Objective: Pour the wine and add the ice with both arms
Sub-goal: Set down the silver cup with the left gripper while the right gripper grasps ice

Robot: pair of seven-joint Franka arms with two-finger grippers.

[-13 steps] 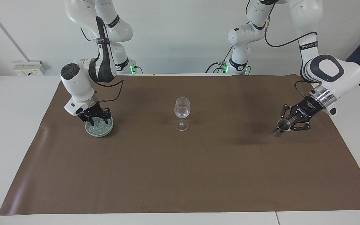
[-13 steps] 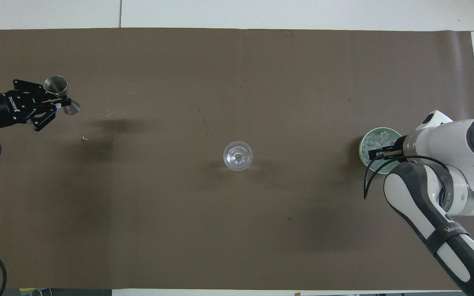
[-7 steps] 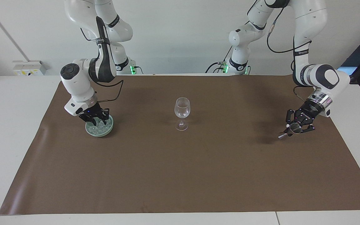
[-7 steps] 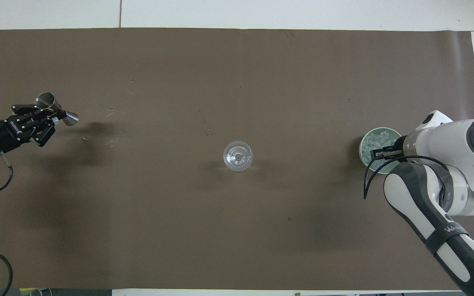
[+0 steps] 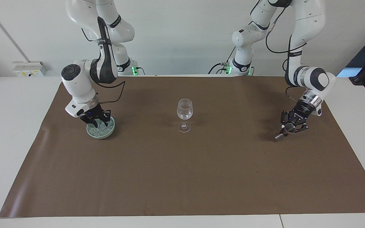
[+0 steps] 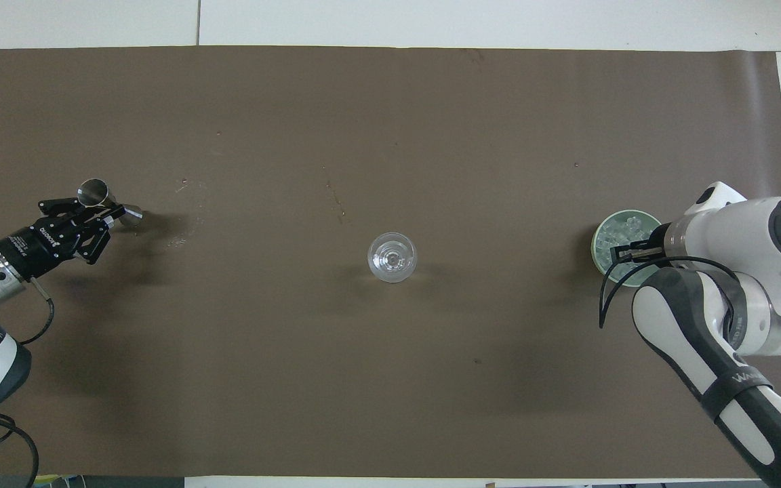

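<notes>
Two hands at work, left hand clamped on metal jigger (tilted) toward the left arm's end from wine glass, right hand down in ice bowl, fingers' state unclear.

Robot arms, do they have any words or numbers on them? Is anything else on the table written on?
White letters on the body of the left claw, which holds a metal cup: too small to read.
White letters on the right arm, on its black band: the start looks like "W", the rest unreadable.
White letters on the left arm: too small to read.
Glass, bowl, mat: no writing.
</notes>
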